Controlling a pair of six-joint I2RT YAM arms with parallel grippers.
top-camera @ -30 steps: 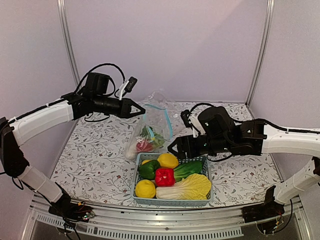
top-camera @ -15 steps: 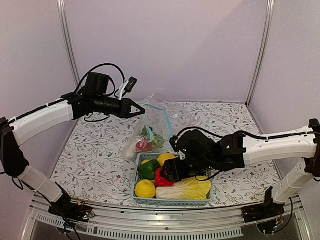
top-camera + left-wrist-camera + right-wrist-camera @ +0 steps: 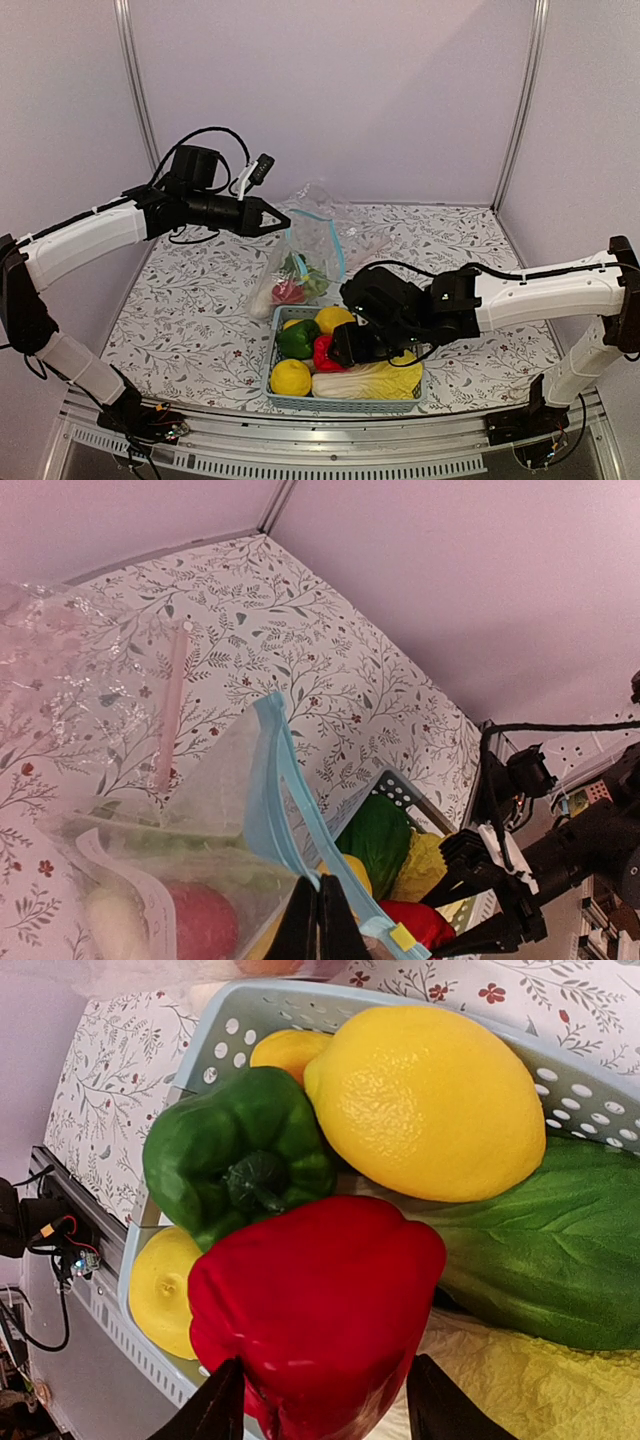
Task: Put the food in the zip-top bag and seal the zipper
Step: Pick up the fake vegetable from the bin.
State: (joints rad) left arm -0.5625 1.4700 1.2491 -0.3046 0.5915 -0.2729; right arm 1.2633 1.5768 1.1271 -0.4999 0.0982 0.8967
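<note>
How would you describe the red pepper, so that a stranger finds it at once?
Look at the light-blue basket at the near edge of the table. Near its middle lies the red pepper, between a green pepper and a pale cabbage. It is the only red thing in the basket.

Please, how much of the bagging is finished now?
Done: a red fruit lies in the zip-top bag, which the left tool holds by its mouth. In hand: the right tool straddles the red pepper. Left: other food in the basket, then the open zipper.
</note>
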